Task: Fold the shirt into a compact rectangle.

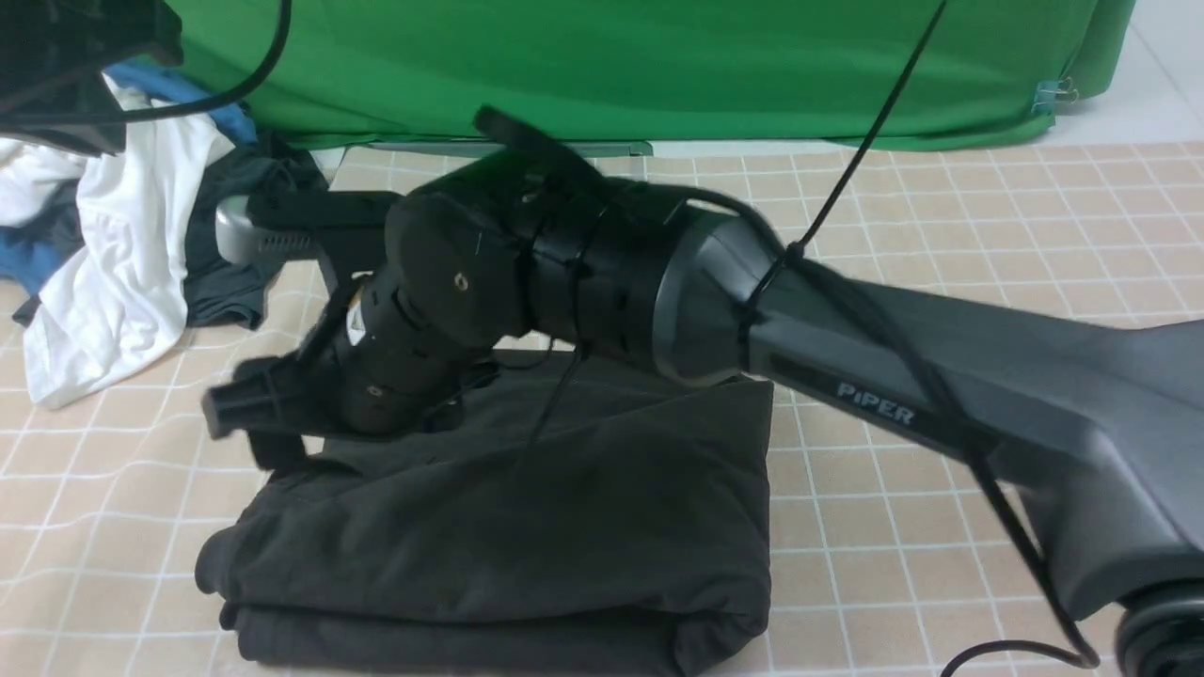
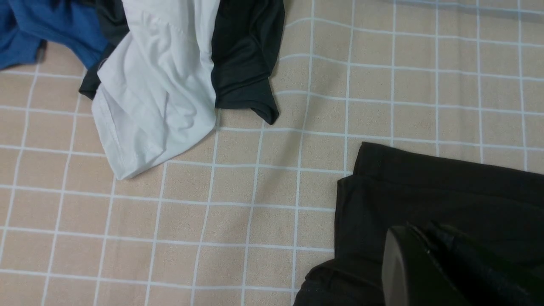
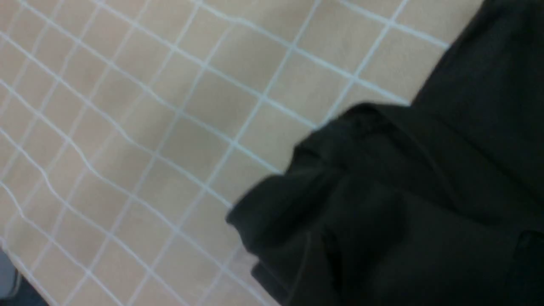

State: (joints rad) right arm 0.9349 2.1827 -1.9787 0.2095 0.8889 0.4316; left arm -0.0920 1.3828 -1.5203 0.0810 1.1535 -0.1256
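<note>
The black shirt [image 1: 527, 508] lies folded into a thick rectangle on the checked cloth, its print hidden. My right arm reaches across it from the right. Its gripper [image 1: 254, 423] hovers, blurred, just over the shirt's far left corner. In the right wrist view that corner [image 3: 382, 191] lies loose, no finger pinches it, and the jaws look spread apart. In the left wrist view the left gripper [image 2: 418, 231] hangs above another part of the shirt [image 2: 446, 187], with its fingers [image 2: 399, 263] pressed together and nothing between them.
A heap of clothes sits at the far left: a white garment [image 1: 132, 235] [image 2: 161, 85], a dark one [image 1: 235, 273] [image 2: 242, 55] and a blue one [image 1: 179, 89] [image 2: 42, 29]. A green backdrop [image 1: 658, 66] closes the rear. A black cable [image 1: 847, 179] runs down to the right arm.
</note>
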